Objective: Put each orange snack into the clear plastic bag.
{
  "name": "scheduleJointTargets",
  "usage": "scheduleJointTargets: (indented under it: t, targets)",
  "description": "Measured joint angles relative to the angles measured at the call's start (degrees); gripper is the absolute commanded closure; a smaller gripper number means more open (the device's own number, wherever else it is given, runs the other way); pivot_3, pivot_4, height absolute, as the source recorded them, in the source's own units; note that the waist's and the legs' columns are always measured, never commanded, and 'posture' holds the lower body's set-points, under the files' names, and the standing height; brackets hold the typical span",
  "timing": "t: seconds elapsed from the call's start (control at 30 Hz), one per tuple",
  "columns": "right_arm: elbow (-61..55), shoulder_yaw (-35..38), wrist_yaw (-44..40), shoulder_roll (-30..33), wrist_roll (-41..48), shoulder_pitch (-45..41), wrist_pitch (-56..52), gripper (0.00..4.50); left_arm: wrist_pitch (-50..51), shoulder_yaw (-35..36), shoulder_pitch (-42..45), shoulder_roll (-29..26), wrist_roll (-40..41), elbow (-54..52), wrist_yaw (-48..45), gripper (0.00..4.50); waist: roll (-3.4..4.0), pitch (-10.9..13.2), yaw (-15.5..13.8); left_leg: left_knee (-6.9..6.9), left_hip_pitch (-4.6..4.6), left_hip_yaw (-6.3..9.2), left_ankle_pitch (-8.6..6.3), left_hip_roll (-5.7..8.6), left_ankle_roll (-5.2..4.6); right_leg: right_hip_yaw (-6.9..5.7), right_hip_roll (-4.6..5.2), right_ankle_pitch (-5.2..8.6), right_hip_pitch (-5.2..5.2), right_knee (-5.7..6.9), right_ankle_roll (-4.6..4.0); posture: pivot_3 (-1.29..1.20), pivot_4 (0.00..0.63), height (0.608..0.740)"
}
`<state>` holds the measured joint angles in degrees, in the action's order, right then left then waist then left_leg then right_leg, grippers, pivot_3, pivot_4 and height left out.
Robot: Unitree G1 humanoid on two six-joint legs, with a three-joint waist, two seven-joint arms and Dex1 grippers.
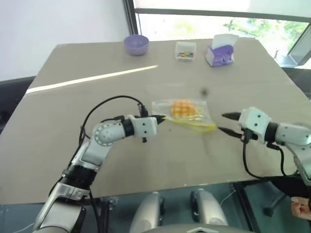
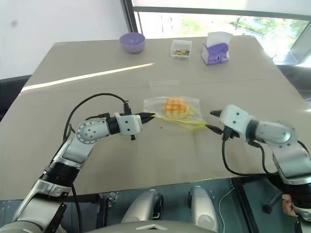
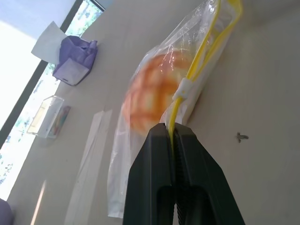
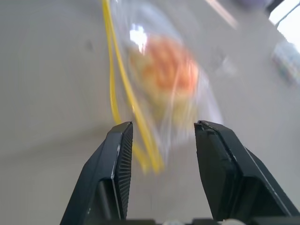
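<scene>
A: What bears the scene?
B: A broad beige table (image 1: 73, 145), lit by a pale streak of light across its far left part.

A: What stands along its far edge?
B: From the robot's left to its right: a purple bowl (image 1: 136, 44), a small clear square tub (image 1: 185, 50) of multicoloured candies, and a purple tissue box (image 1: 221, 50) with a white tissue rising from it.

A: Where are the task's things?
B: The clear plastic bag (image 2: 187, 103) lies flat near mid-table, between the two arms, its yellow sealing strip (image 1: 197, 127) on the near edge. The orange snack (image 1: 182, 108), grid-patterned on top, sits inside the bag.

A: How does the left gripper (image 1: 161, 118) stand?
B: Its black fingers are pressed together on the bag's yellow strip at the corner nearest it; the left wrist view shows the strip caught between them.

A: And the right gripper (image 1: 230, 123)?
B: Its fingers are spread apart and empty, just beside the bag's right end, not touching it.
</scene>
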<state>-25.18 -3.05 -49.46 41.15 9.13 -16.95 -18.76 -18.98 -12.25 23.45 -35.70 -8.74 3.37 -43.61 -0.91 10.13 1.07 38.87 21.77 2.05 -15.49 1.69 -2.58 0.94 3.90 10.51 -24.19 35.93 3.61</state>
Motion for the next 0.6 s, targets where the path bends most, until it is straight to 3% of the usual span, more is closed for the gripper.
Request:
scheduleJointTargets:
  t: [0.17, 0.6]
  targets:
    - [3.98, -13.93, 6.26, -8.62, -11.41, -6.26, 3.39, 2.29, 0.40, 0.66, -0.19, 0.03, 0.33, -0.60, 0.02, 4.50, -0.03, -0.01, -0.62, 0.03, 0.08, 0.03, 0.01, 0.13, 0.01, -0.05, 0.09, -0.01, -0.02, -0.01, -0.01, 0.00, 0.150, 0.740]
    - [12.22, -20.70, 8.69, -15.97, -19.91, -12.31, 8.11, 2.29, 4.06, 1.04, -0.45, 0.13, 2.48, -2.69, -0.07, 4.50, -0.04, 0.00, -0.37, -0.04, 0.41, -0.01, 0.01, 0.17, 0.02, -0.01, 0.10, -0.01, -0.44, -0.01, -0.02, 0.00, 0.150, 0.740]
